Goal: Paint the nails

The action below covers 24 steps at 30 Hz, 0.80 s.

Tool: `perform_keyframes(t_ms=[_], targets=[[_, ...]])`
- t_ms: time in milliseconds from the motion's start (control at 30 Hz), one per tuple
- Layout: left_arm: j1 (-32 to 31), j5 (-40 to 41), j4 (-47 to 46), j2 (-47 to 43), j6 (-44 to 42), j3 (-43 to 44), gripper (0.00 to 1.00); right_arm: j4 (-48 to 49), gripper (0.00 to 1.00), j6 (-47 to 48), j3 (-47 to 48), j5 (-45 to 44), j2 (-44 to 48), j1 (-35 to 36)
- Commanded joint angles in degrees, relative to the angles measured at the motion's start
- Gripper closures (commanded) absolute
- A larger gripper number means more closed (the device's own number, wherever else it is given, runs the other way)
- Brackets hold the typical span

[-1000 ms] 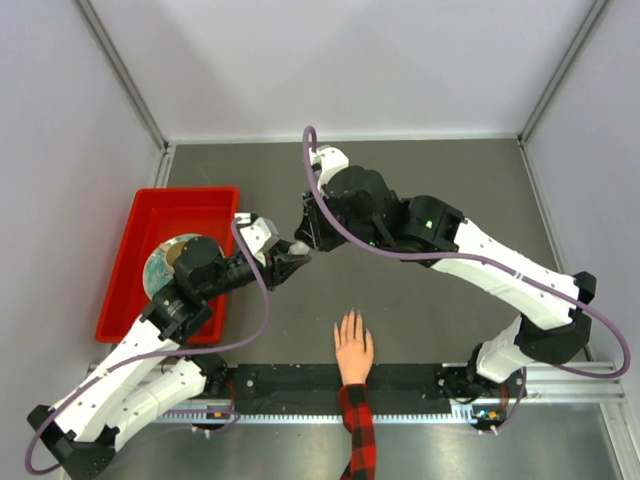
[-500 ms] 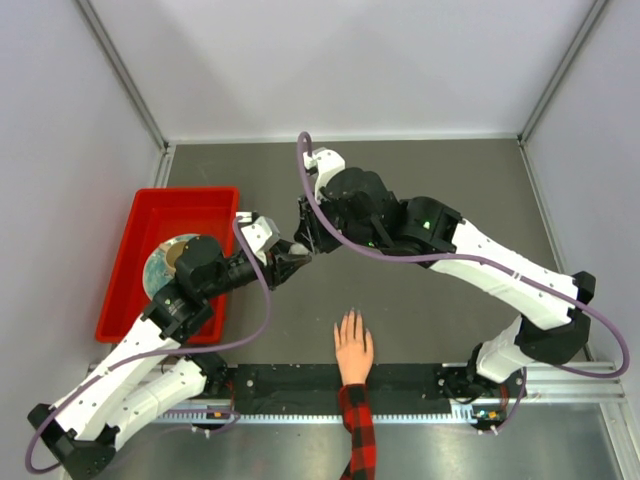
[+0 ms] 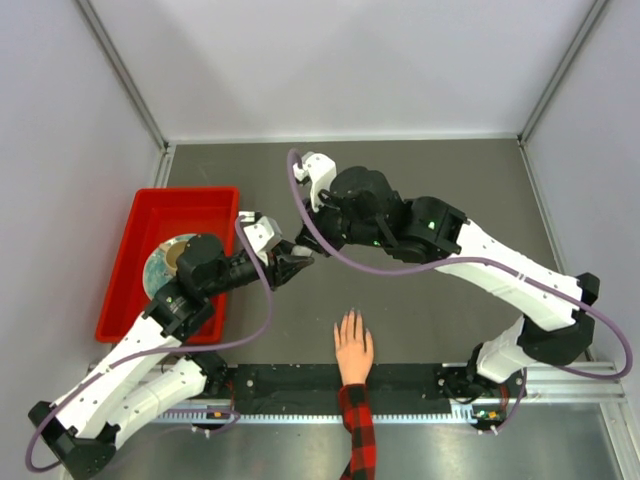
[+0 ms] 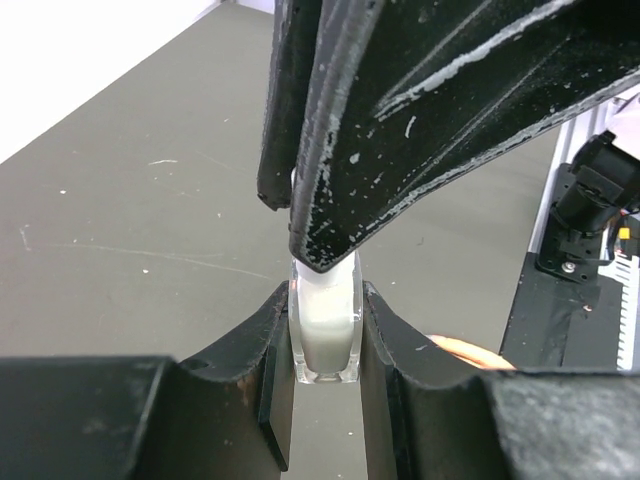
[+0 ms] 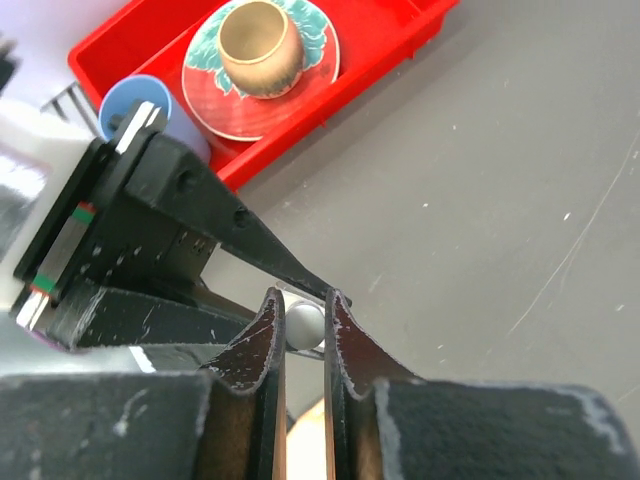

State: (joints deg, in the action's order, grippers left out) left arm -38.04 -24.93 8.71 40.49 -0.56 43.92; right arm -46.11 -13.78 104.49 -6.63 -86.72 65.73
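A human hand [image 3: 353, 347] with a red-and-black plaid sleeve lies flat at the table's near edge, fingers pointing away. Its nails [image 3: 349, 318] look pale. My left gripper [image 3: 297, 259] is shut on a small clear glass bottle [image 4: 325, 328] of whitish liquid and holds it above the table, up and left of the hand. My right gripper [image 5: 303, 312] comes down from above and is shut on the bottle's white cap [image 5: 303, 323]. Its black fingers [image 4: 330, 180] hide the bottle's top in the left wrist view. A bit of the hand [image 4: 467, 351] shows there.
A red tray [image 3: 134, 262] at the left holds a patterned plate [image 5: 232, 92] with a tan cup [image 5: 259, 44], and a blue cup [image 5: 143, 97]. A black rail [image 3: 290, 385] runs along the near edge. Grey walls enclose the table.
The right wrist has turned and shifted slightly down and left over the bottle, its cable swinging left. The left gripper, the bottle and the hand have stayed put.
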Motion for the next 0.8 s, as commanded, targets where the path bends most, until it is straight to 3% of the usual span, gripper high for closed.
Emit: perform_keyframes(t_ms=[0, 200, 300, 400, 433, 567, 667, 733, 767], targets=[[-0.3, -2.6, -1.7, 1.1, 0.3, 2.3, 1.0, 4.0, 1.0, 8.0, 0.1, 4.2, 3.3, 0.4], [-0.4, -6.1, -2.4, 1.1, 0.3, 2.3, 1.0, 6.0, 1.0, 15.3, -2.4, 12.9, 5.4, 0.4], [-0.3, -9.3, -2.5, 0.6, -0.3, 1.9, 1.0, 6.9, 1.0, 22.1, -5.4, 23.6, 7.5, 0.4], [-0.3, -15.5, -4.0, -0.8, -1.5, 1.1, 1.0, 8.6, 1.0, 30.5, -10.6, 40.4, 10.2, -1.7], [-0.3, -17.3, -4.2, -1.6, -1.6, 0.9, 1.0, 7.1, 1.0, 36.1, -10.8, 48.7, 10.1, -2.7], [-0.3, -22.5, -4.1, -2.5, -1.8, 1.3, 1.0, -5.4, 1.0, 50.2, -5.7, 63.0, 5.2, -6.4], [-0.3, -22.4, -2.5, -2.2, -1.8, 1.9, 1.0, -10.6, 1.0, 56.3, -1.0, 67.6, 1.2, -8.2], [-0.3, -20.9, -1.4, -2.1, -1.9, 2.3, 1.0, -10.8, 1.0, 56.4, 0.4, 65.2, -0.2, -8.4], [-0.4, -20.3, -1.2, -2.1, -1.9, 2.6, 1.0, -9.5, 0.88, 55.0, 1.0, 63.3, -0.5, -8.5]])
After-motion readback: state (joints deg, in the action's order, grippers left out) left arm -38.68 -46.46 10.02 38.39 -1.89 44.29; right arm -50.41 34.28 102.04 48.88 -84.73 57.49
